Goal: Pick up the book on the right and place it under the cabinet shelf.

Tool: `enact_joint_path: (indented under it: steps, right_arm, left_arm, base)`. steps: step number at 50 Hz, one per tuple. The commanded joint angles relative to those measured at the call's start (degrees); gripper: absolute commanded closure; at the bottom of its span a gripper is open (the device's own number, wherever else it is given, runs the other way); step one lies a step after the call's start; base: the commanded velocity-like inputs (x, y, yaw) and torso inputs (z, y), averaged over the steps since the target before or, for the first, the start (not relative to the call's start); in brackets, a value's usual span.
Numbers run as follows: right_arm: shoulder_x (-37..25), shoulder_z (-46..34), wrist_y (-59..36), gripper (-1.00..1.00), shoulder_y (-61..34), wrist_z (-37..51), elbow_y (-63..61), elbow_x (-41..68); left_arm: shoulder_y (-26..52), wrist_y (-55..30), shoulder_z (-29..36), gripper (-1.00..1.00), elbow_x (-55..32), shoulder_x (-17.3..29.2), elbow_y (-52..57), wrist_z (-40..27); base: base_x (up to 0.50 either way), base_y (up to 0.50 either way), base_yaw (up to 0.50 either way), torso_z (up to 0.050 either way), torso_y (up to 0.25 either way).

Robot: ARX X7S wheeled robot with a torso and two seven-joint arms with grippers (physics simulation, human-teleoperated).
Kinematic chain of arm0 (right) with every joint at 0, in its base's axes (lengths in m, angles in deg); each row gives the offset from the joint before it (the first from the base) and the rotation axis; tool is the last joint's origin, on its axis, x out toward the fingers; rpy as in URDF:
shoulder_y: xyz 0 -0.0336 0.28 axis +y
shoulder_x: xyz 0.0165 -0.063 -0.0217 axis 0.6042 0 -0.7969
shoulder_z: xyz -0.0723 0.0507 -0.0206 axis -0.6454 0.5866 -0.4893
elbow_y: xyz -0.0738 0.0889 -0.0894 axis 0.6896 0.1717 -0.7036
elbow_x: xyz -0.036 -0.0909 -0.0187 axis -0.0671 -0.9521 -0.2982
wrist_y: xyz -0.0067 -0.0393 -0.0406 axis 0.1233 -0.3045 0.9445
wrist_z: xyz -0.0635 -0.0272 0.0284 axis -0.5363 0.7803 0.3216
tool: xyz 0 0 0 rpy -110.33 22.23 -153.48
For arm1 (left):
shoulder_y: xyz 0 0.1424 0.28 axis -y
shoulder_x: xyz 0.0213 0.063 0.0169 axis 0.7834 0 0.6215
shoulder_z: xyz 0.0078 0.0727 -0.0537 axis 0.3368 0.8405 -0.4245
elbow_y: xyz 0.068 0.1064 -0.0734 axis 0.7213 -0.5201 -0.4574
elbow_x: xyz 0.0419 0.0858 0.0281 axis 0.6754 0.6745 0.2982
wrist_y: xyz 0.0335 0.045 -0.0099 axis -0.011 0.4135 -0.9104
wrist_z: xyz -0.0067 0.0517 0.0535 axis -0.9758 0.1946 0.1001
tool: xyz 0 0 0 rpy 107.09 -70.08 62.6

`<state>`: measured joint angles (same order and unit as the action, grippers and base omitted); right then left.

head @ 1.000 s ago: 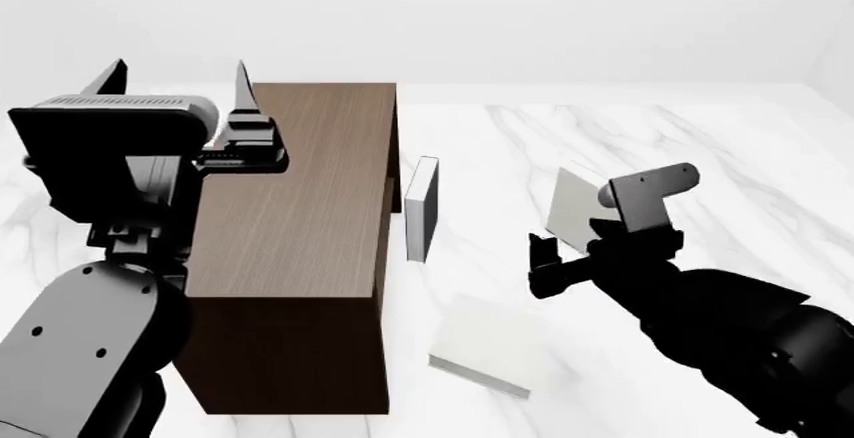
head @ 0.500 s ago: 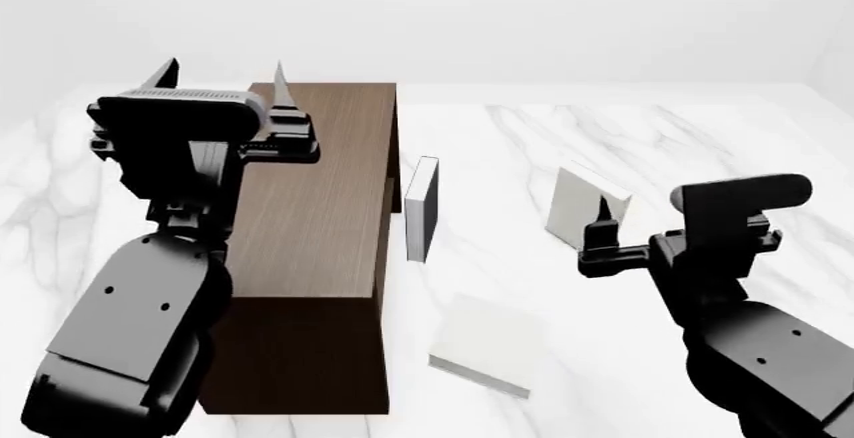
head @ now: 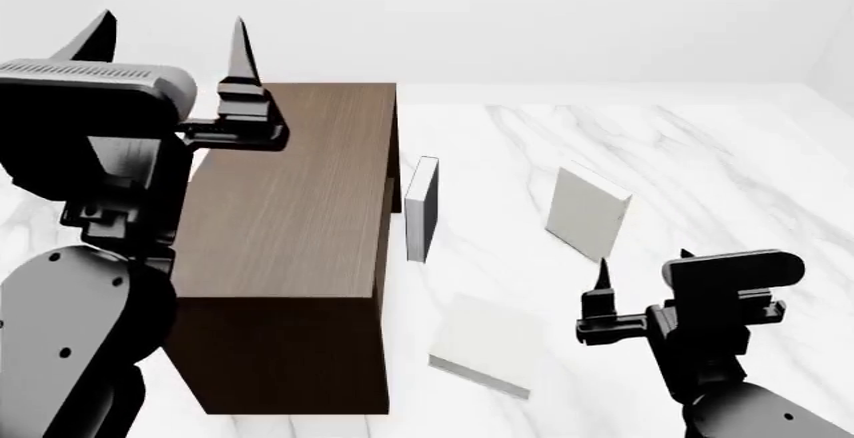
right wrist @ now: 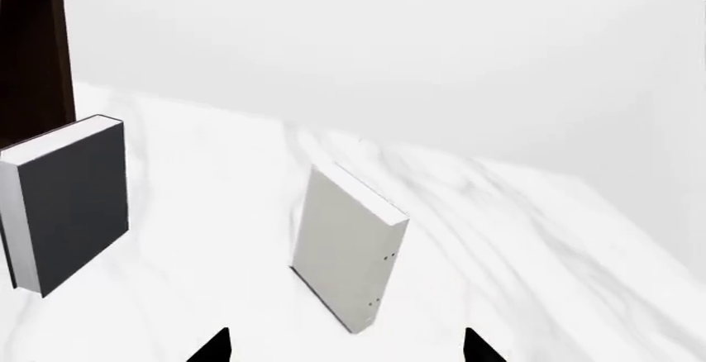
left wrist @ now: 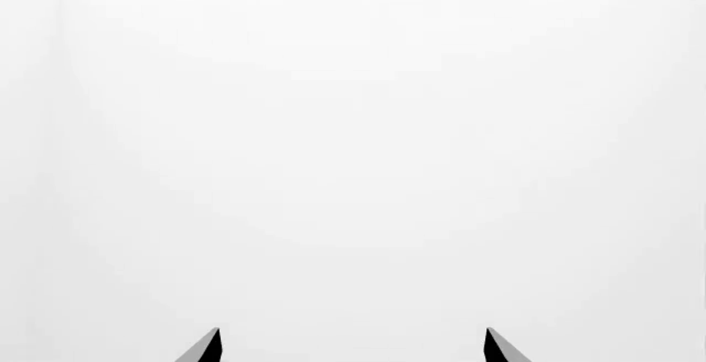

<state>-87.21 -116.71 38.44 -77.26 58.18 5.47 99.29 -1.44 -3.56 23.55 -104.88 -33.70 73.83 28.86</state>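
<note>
Since the earlier frame the right gripper (head: pixel 643 270) has dropped back and now sits nearer the robot than the book (head: pixel 586 213), empty, its jaws spread apart. The book stands upright on the marble floor (head: pixel 747 178), well to the right of the cabinet shelf (head: pixel 300 218). A dark-faced book (head: pixel 420 208) stands just beside the cabinet's right side; another pale book (head: pixel 487 346) lies flat near its front corner. The left gripper (head: pixel 174 43) hangs above the cabinet's left edge, jaws apart.
</note>
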Motion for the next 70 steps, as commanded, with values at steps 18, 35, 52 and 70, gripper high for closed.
enact_joint_path:
  steps: [18,35,52,70]
  right_arm:
    - [2.39,-3.65,-0.99,-1.00,2.92,2.28,3.09,-5.13]
    - [0.96,-3.00,-0.97,-1.00,5.19,5.27,-0.02,-4.45]
    - [-0.03,-2.37,-2.46,-1.00,4.05,5.88,-2.68,-3.41]
    - [-0.10,-2.47,-3.79,-1.00,2.08,4.99,-3.66,-3.60]
  left_arm:
    - [-1.27,-2.82,-1.93,-1.00,-3.24,2.03,5.63,-0.80]
    - [-1.74,-7.12,-6.04,-1.00,-7.66,4.06,10.15,-2.76]
    - [-0.18,-8.61,-7.73,-1.00,-9.90,4.81,11.38,-3.52]
    - [0.88,-9.92,-7.85,-1.00,-11.08,5.29,12.45,-4.43]
  base:
    - [0.00,0.00,0.00,0.000,0.000]
    - [0.00,0.00,0.00,0.000,-0.086]
    - [0.00,0.00,0.00,0.000,-0.189]
    - [0.00,0.00,0.00,0.000,-0.157]
